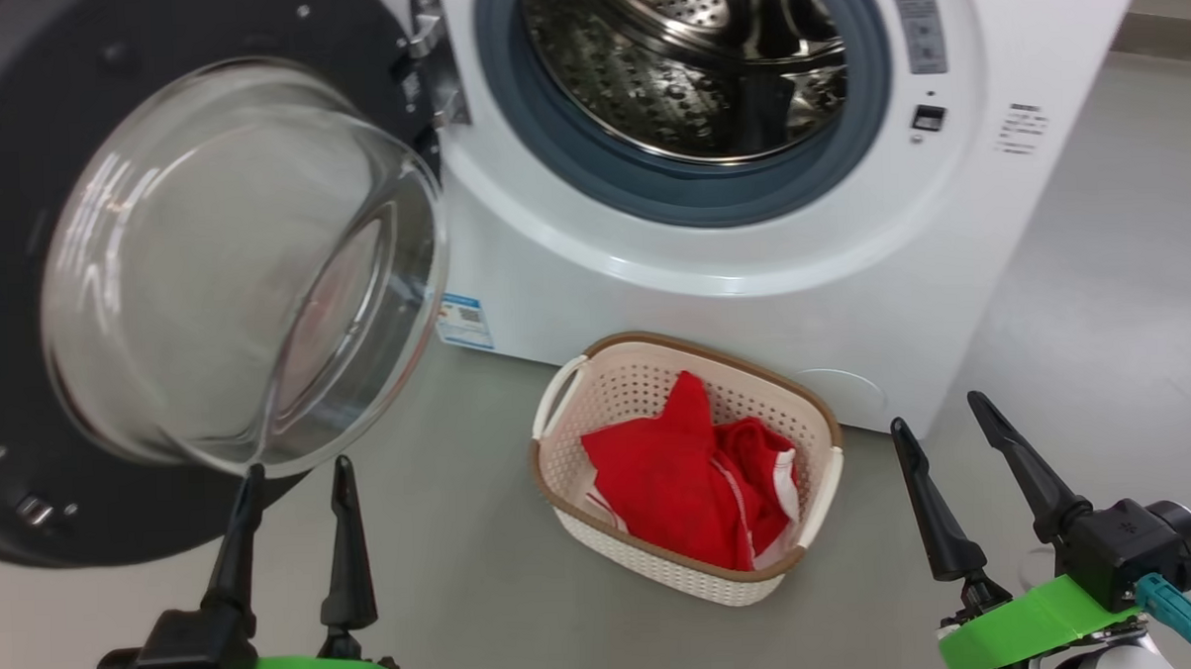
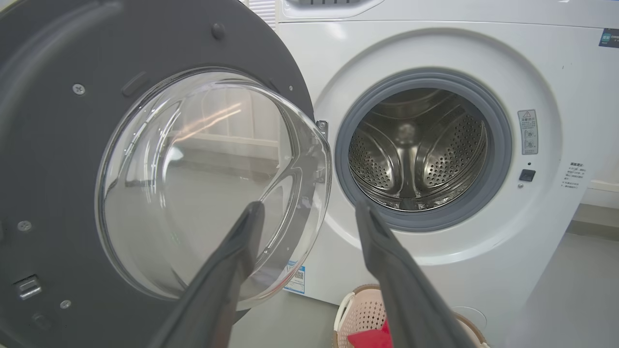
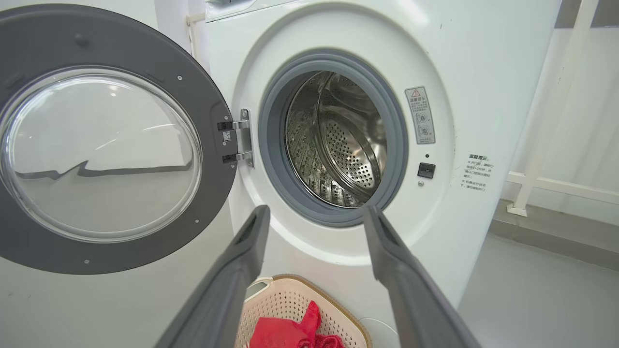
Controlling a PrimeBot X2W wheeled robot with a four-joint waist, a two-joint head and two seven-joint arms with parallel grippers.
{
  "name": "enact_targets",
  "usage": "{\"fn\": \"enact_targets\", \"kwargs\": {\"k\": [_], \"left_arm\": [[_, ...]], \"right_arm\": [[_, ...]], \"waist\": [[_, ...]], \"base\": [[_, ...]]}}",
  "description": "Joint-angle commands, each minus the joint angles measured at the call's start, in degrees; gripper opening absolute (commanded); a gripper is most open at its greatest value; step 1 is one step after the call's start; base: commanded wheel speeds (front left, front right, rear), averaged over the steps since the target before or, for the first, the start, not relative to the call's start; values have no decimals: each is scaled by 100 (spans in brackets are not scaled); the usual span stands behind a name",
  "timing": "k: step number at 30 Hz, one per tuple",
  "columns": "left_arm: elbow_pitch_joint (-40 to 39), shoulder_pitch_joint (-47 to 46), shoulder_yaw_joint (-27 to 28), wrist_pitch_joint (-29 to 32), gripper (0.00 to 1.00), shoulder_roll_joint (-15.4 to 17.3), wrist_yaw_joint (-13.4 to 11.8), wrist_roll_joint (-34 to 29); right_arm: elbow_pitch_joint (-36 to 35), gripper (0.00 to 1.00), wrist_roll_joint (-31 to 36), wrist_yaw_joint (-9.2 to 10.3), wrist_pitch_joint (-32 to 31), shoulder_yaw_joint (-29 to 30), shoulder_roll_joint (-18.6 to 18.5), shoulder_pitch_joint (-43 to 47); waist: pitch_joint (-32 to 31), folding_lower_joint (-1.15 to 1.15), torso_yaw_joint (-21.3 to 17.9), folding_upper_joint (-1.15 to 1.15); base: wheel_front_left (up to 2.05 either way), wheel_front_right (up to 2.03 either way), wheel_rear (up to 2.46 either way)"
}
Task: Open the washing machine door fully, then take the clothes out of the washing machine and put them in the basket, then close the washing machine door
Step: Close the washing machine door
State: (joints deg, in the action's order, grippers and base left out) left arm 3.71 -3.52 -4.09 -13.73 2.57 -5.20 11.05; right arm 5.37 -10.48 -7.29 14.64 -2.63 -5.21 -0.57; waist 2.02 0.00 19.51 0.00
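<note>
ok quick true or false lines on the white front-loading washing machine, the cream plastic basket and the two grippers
1. The round black-rimmed glass door of the white washing machine stands wide open. True.
2. The perforated steel drum holds a red garment. False: the drum looks empty.
3. The cream perforated plastic basket is empty. False: the red clothes with white stripes lie in it.
4. The left gripper and right gripper are both open, holding nothing. True.

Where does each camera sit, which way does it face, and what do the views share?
Head: high, looking down at the basket of clothes before the washing machine; left pincer, right pincer below.
Left wrist: along its pincer toward the door and drum.
Right wrist: along its pincer into the drum.
All share door, drum, basket.
</note>
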Motion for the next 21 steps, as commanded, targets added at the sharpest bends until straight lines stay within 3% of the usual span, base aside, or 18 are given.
{"fn": "enact_targets", "kwargs": {"k": [1,12,21], "left_arm": [[-195,-107,155,-9,100,53,-64,-56],[-254,-11,156,27,100,93,-216,-76],[-309,65,165,58,100,117,-295,-34]], "right_arm": [[-165,100,58,-20,36,-149,-69,-303],[-176,100,71,-20,36,-238,-70,-288],[-164,100,75,-20,36,-285,-57,-284]], "waist": [[29,0,252,0],[-30,0,807,0],[-57,0,935,0]], "base": [[0,0,0],[0,0,0],[0,0,0]]}}
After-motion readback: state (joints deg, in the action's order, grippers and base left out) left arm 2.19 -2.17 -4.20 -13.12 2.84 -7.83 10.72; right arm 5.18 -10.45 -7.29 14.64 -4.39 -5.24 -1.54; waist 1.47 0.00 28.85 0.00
